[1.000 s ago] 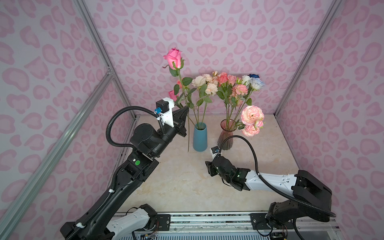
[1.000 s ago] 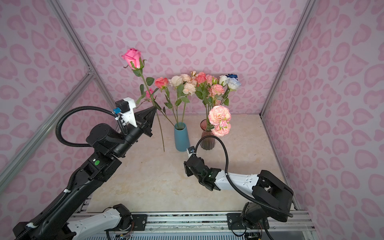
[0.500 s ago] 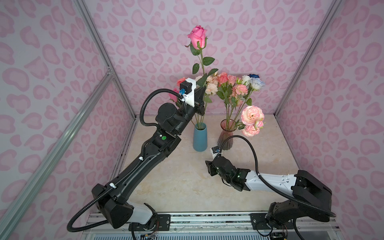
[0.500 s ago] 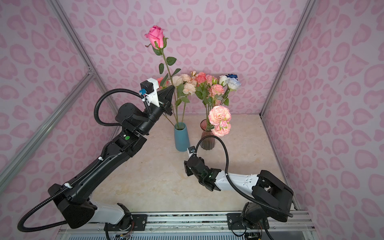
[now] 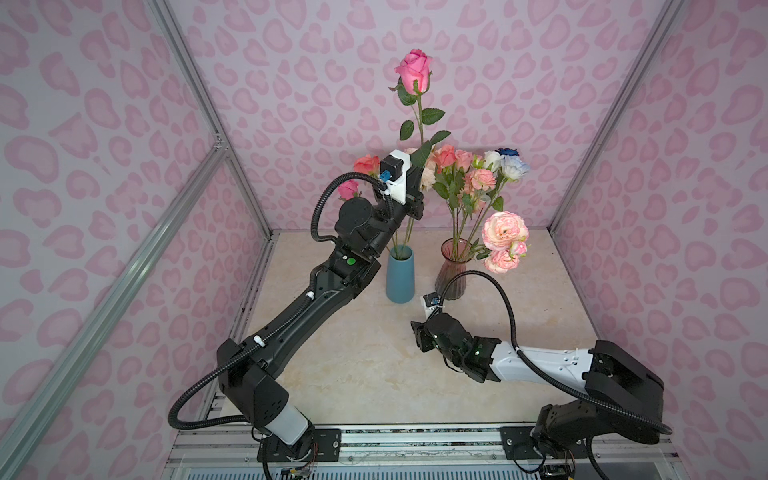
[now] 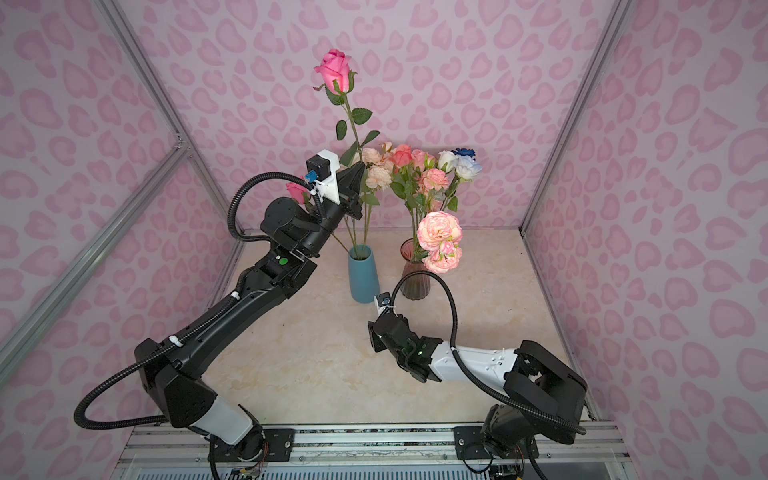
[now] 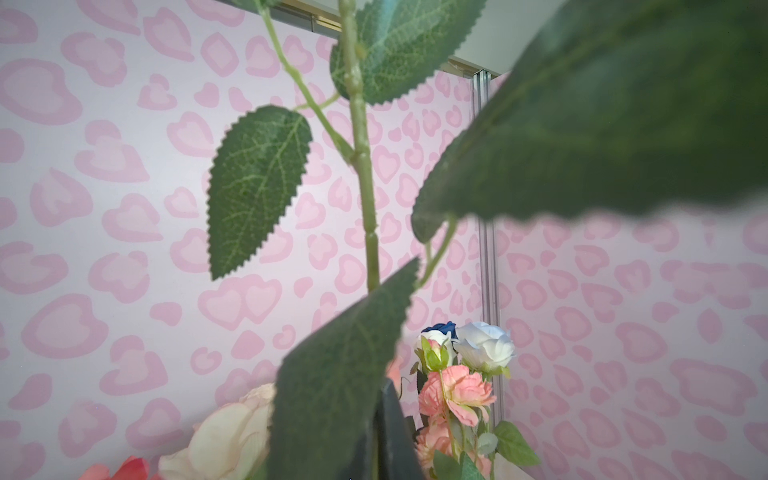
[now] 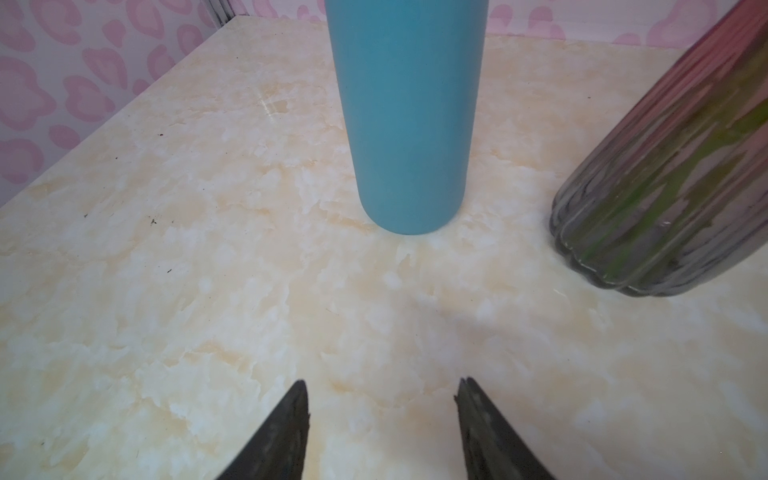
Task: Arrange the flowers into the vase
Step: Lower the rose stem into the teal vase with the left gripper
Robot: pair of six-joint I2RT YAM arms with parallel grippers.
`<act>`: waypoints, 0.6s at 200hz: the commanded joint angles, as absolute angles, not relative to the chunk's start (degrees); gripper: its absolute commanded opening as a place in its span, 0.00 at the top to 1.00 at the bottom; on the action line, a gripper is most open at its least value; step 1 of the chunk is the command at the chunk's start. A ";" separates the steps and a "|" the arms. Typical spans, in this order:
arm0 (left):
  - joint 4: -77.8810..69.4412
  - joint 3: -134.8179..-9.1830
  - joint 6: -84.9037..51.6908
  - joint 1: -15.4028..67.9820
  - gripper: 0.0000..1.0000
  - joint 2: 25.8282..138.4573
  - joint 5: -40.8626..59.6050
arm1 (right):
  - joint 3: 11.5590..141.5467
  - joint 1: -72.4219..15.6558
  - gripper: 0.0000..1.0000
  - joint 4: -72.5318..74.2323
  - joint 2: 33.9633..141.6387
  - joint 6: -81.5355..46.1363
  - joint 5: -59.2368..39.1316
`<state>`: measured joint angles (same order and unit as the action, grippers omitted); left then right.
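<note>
Clamping pink rose (image 5: 413,70) stem: left gripper (image 6: 355,178) | right gripper (image 8: 382,386) agape, empty | smooth blue vase (image 8: 407,124), ribbed glass vase (image 8: 665,187)

Black arms (image 5: 307,316), corrugated cables (image 5: 473,273) (white forearm (image 5: 540,365))

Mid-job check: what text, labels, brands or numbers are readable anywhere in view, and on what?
None can be read.
The blue vase and the glass vase show no marking on the sides in view.
The walls carry only a pink heart pattern, no lettering.
</note>
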<state>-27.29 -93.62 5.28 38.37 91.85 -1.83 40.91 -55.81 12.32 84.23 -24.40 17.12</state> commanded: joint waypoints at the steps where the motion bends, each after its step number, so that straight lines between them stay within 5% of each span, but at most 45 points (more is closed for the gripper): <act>1: -32.47 -94.97 7.19 38.41 0.97 93.62 -2.51 | 40.87 -55.85 0.42 12.95 84.64 -24.51 18.61; 120: -31.60 -90.97 7.59 38.23 0.97 94.04 -6.05 | 41.10 -55.89 0.42 12.83 84.91 -24.50 18.48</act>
<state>-30.02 -92.36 7.73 38.33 96.12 -4.95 40.91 -55.81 12.32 84.53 -24.38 17.96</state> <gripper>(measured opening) 0.059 0.581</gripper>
